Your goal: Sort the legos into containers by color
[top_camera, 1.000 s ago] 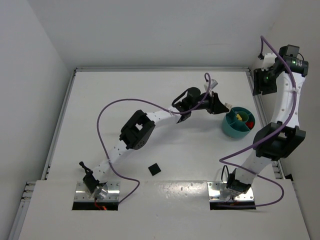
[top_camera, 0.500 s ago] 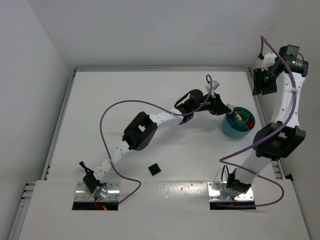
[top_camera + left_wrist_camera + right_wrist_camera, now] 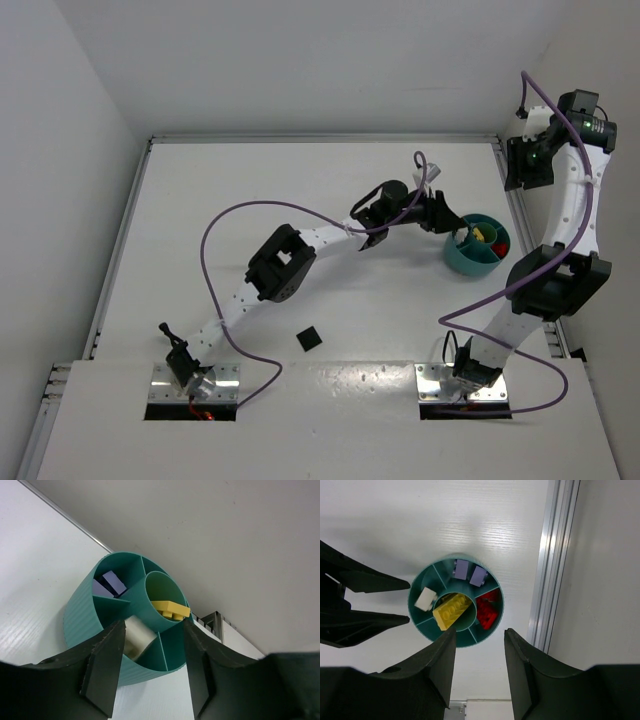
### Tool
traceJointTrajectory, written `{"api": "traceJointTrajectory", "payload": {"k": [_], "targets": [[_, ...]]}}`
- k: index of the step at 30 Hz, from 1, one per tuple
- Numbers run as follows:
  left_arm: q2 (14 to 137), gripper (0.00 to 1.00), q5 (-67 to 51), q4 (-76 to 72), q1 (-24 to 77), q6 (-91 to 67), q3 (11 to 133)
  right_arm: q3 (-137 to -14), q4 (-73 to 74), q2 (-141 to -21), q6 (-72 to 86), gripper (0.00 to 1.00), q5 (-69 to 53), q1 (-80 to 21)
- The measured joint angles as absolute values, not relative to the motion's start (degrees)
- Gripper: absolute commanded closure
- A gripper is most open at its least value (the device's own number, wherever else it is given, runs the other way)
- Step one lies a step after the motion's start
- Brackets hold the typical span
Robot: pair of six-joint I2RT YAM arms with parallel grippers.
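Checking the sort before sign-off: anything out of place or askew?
Yes. The yellow plate lies askew across the central ring's rim of the teal dish, not down in a compartment. A black square lies unsorted on the table.

A white bench (image 3: 300, 190) with a finely ribbed surface is filling the middle of the overhead view. Aluminium rails (image 3: 125, 240) are running along its left, far and right edges. Plain white walls (image 3: 300, 60) are rising just beyond them, and a glossier white panel (image 3: 330, 420) is lying across the near edge.
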State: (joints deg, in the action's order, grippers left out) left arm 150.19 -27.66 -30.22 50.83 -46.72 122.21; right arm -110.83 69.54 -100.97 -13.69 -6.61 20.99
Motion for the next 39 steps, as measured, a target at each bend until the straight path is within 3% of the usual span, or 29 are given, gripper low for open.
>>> {"api": "traceJointTrajectory", "payload": {"k": [6,13,16,17,22,23,26,32,39], "targets": [[150.2,0.4,-27.8,-30.1,50.9,-46.4,122.2,-110.8,69.5,-101.0,-13.7,0.56,-6.6,21.0],[149.8,0.2,-27.0,-29.6,50.4,-45.3,121.9,-110.8,70.5,-101.0,-15.3,0.56,-10.5,20.6],[145.7,0.09,-25.2,-26.7,49.3,-43.1,116.2,-110.7,73.1,-100.9,-18.1,0.56,-15.5,19.7],[143.2,0.0,-24.1,-24.2,48.5,-41.7,113.3,-110.4,73.6,-100.8,-19.4,0.51,-17.0,19.3],[129.2,0.0,-20.3,-3.7,38.0,-32.7,108.1,-101.4,74.6,-96.3,-26.7,0.29,-22.6,14.6],[126.2,0.0,-20.1,2.2,34.5,-30.2,108.2,-99.2,74.4,-94.8,-28.4,0.23,-23.1,12.7],[118.3,0.0,-20.2,11.4,21.8,-26.2,108.5,-94.8,74.7,-91.6,-32.6,0.17,-25.0,5.1],[106.1,0.0,-20.8,25.0,-1.1,-19.2,101.7,-92.1,72.0,-92.1,-37.7,0.21,-28.0,-15.6],[99.8,0.0,-26.2,38.2,-9.8,-13.3,95.1,-92.2,66.9,-104.1,-45.6,0.23,-28.0,-40.7]]}}
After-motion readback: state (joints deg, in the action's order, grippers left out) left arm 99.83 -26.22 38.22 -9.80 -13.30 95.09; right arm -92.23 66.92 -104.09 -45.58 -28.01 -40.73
